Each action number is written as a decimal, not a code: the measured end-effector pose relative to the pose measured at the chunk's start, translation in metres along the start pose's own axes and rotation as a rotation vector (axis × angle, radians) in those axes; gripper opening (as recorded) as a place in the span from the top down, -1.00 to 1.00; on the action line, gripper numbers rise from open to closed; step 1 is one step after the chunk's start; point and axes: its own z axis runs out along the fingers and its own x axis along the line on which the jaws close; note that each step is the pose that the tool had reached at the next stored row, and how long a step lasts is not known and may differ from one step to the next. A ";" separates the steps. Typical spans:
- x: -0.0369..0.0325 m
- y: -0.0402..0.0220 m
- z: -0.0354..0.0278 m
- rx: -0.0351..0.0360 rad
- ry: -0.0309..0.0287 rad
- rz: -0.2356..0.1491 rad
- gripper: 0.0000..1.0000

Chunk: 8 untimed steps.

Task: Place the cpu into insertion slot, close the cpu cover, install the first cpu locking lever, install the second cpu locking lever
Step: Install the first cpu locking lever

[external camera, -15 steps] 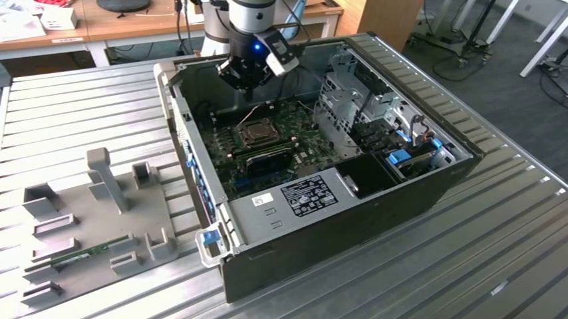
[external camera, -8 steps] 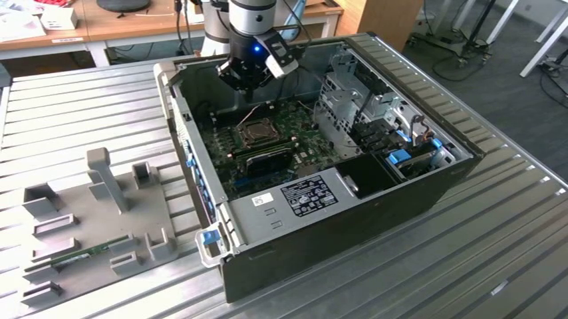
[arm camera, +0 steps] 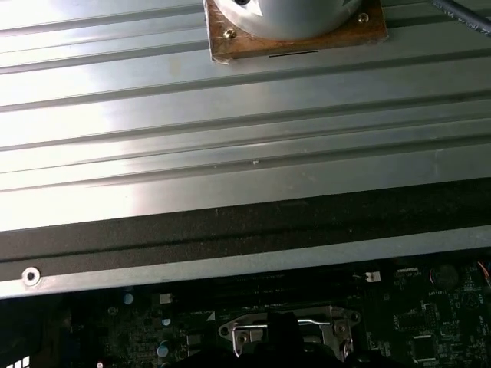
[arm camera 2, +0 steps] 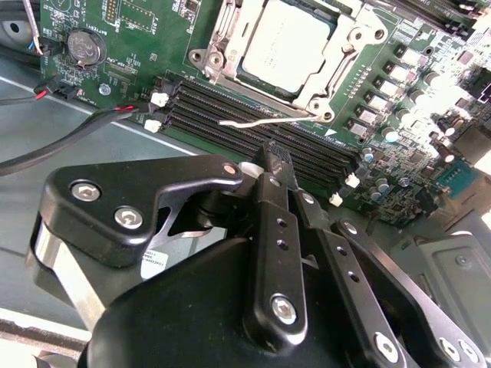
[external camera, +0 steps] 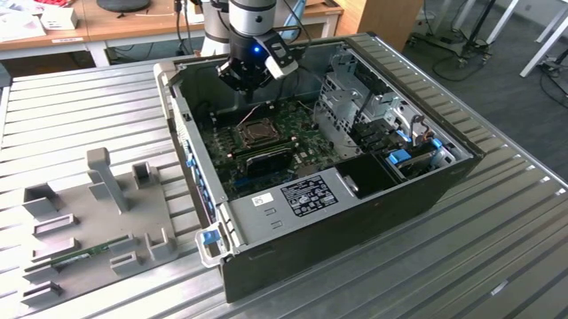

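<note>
Two steps look done: the cpu [arm camera 2: 282, 38] sits in the insertion slot [external camera: 257, 129], and the cpu cover [arm camera 2: 347, 47] lies flat around it. One locking lever [arm camera 2: 261, 120] juts free over the memory slots [arm camera 2: 230, 115], so latching it seems the step in hand. The gripper [arm camera 2: 275, 162] hovers near that lever, fingers pressed together on nothing — the wire likely needs pushing down under its hook.
</note>
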 end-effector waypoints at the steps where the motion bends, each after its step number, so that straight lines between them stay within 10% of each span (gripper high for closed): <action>1: 0.0000 0.0000 0.0000 0.0000 0.0000 0.000 0.80; 8: 0.0000 0.0000 0.0001 0.0001 -0.0019 0.013 0.80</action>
